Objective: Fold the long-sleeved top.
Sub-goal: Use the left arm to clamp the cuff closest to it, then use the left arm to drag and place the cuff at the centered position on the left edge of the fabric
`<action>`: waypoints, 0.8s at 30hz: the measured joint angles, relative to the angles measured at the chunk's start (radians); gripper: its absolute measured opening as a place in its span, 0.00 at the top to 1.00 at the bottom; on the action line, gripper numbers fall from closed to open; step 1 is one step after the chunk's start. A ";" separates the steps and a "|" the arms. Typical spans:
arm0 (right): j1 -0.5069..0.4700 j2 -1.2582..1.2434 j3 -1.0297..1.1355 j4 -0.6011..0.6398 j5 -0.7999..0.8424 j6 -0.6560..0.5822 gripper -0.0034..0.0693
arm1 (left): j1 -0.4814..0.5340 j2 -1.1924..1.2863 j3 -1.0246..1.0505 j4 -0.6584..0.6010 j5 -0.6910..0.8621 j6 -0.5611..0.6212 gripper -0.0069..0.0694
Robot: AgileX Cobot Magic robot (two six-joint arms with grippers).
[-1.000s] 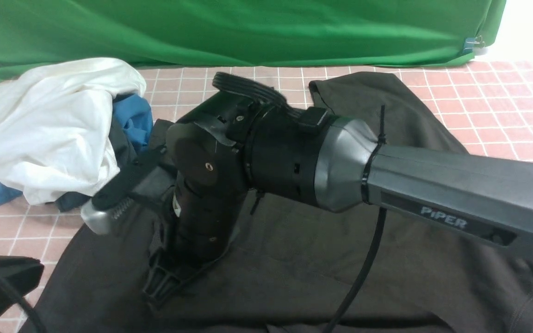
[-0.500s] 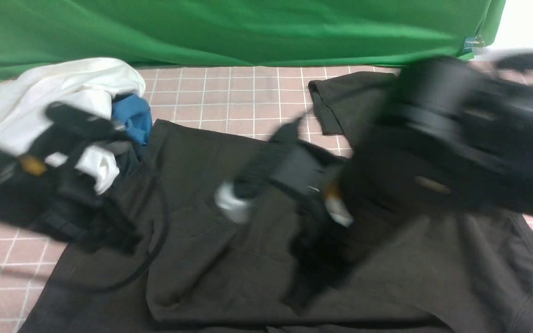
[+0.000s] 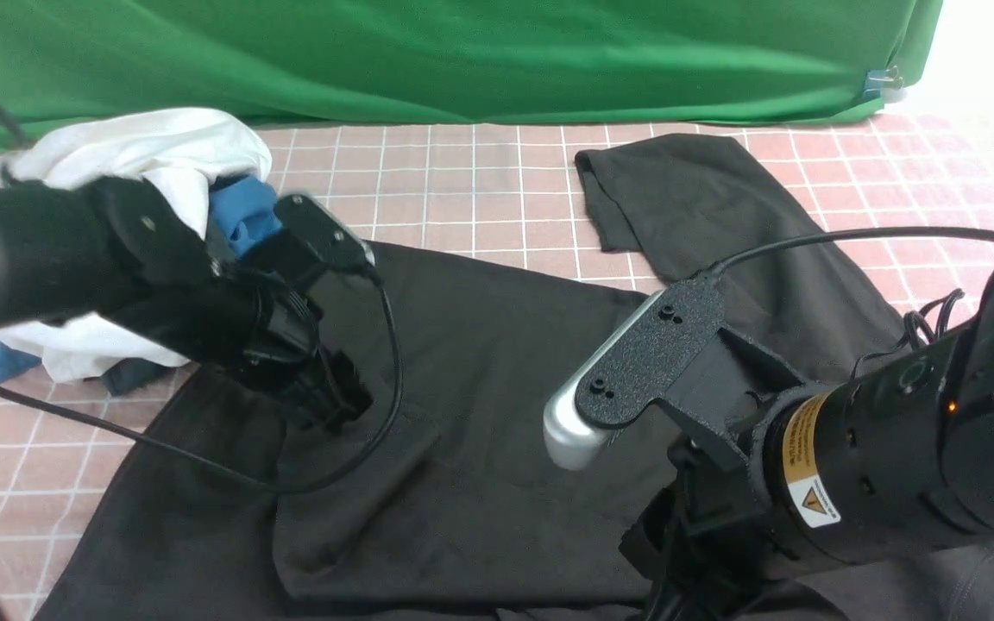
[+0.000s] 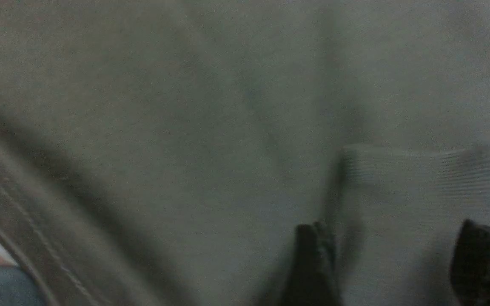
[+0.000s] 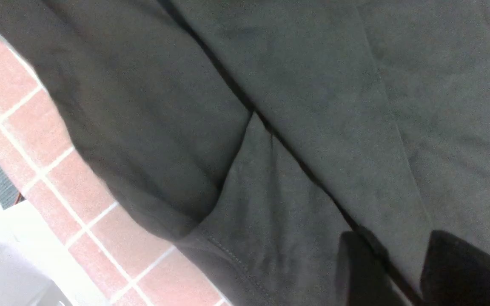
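Observation:
The long-sleeved top [image 3: 506,362], very dark brownish-black, lies spread over the table, with one sleeve [image 3: 687,198] reaching to the far right and a folded flap at its near left. My left gripper [image 3: 343,412] points down at the top's left part. In the left wrist view its fingers stand wide apart [image 4: 391,255] close over the cloth [image 4: 185,127], with a ribbed edge [image 4: 423,170] between them. My right gripper [image 5: 398,255] is open well above the top's near right part, with a fold edge [image 5: 296,153] running between its fingers. The front view hides its fingers under the wrist.
A white garment [image 3: 117,155] is heaped at the far left with a blue cloth [image 3: 247,216] and a small charcoal cloth [image 3: 130,375]. A green backdrop [image 3: 462,52] closes the back. The pink checked table cover [image 3: 462,198] shows around the top. The left arm's cable [image 3: 389,345] hangs over the cloth.
My right arm has swung from over the top's left part back to the near right. My left arm has come in from the left over the top. A folded flap now shows.

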 joint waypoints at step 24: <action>0.000 0.000 0.000 0.015 -0.044 0.000 0.62 | -0.006 -0.039 -0.006 0.111 -0.003 -0.063 0.84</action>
